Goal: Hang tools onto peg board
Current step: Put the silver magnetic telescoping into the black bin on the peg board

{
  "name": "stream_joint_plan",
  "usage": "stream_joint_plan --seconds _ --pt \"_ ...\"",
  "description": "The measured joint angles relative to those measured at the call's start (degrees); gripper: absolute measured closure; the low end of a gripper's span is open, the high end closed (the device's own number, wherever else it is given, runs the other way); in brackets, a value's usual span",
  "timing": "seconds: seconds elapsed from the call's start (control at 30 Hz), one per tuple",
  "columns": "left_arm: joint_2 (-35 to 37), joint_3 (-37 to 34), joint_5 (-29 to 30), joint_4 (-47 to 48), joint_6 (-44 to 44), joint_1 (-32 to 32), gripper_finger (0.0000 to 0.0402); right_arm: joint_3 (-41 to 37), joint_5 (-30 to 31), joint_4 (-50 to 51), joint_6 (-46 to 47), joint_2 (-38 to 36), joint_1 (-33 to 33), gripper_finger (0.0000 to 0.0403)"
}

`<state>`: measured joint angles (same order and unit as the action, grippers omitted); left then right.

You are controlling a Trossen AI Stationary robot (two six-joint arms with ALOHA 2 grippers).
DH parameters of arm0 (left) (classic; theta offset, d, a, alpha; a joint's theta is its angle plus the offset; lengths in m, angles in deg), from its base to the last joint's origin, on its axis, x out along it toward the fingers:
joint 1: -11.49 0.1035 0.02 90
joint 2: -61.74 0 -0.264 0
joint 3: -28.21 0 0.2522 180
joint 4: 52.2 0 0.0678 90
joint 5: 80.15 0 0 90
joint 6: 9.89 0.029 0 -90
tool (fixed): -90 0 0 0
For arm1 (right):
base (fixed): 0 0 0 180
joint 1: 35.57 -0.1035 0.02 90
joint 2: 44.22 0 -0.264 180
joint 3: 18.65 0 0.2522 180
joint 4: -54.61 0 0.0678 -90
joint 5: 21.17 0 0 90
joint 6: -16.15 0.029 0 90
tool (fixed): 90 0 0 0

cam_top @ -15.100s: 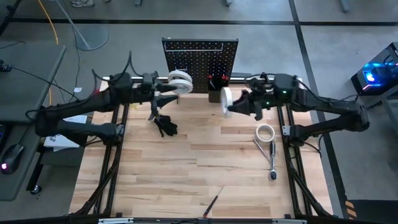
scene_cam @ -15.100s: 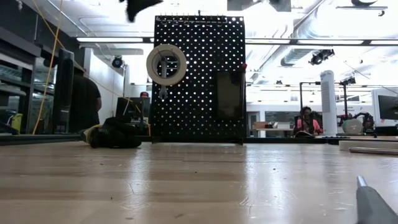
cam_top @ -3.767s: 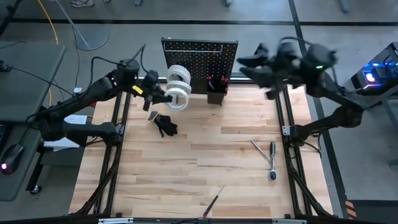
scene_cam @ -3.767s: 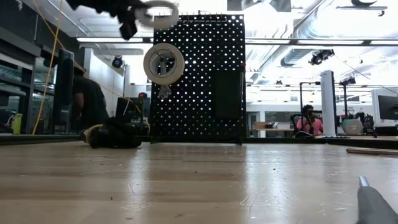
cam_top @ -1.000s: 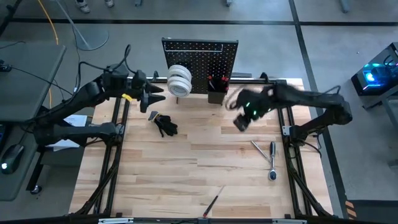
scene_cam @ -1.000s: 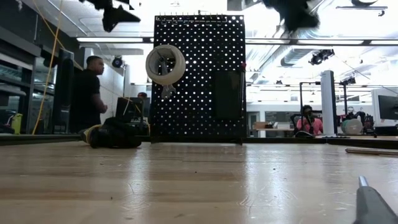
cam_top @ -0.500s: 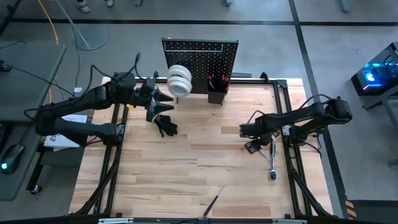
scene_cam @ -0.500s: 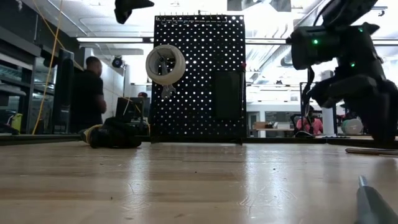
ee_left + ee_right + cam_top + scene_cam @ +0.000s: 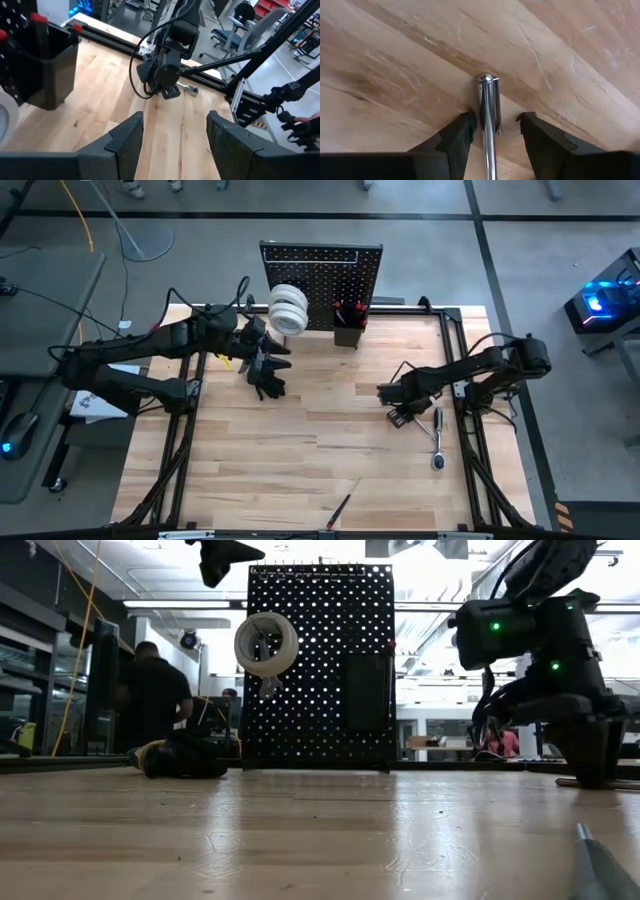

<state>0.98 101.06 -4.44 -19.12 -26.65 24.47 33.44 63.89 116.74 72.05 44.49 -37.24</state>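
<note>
Now the right pincer [image 9: 396, 416] is down on the pale wooden plank bench [image 9: 300, 450], fingers spread and straddling the end of a slim shiny silver metal tool shaft [image 9: 489, 120], not yet pinching it. In the high view that tool lies by the silver ratchet with a round head [image 9: 438, 442], well apart from the upright black perforated peg board [image 9: 322, 270]. To do this well: centre the shaft between the fingers, close squarely, lift straight so the tool does not roll, then carry it to a free hook. The left pincer [image 9: 172, 137] hangs spread and empty above the black crumpled glove-like lump [image 9: 268, 383], near the white tape rolls [image 9: 288, 310] already on the board; the small black open bin [image 9: 347, 332] holds red-handled screwdrivers [image 9: 345, 310]. Risk: a thin shaft may slip.
</note>
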Motion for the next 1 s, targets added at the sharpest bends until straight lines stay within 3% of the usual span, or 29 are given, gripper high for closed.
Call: stream_joint_plan --seconds 0.13,0.3,0.5,1.0 --pt "-0.26 -0.02 -0.01 0.01 -1.17 -0.47 0.0202 0.85 0.73 0.23 -2.23 3.85 -1.15 0.0264" --pt "0.67 -0.01 0.02 -0.02 -1.17 -0.47 0.0202 0.89 2.51 1.71 -6.30 3.91 -1.94 0.0381" --pt "2.79 0.00 0.51 -2.95 -1.15 0.15 0.0202 4.08 4.16 4.31 -6.79 2.54 -1.77 0.0396" --pt "7.71 0.00 4.53 -8.78 0.42 0.63 0.0202 19.44 15.40 -3.52 -2.38 -6.67 -1.93 0.0401"
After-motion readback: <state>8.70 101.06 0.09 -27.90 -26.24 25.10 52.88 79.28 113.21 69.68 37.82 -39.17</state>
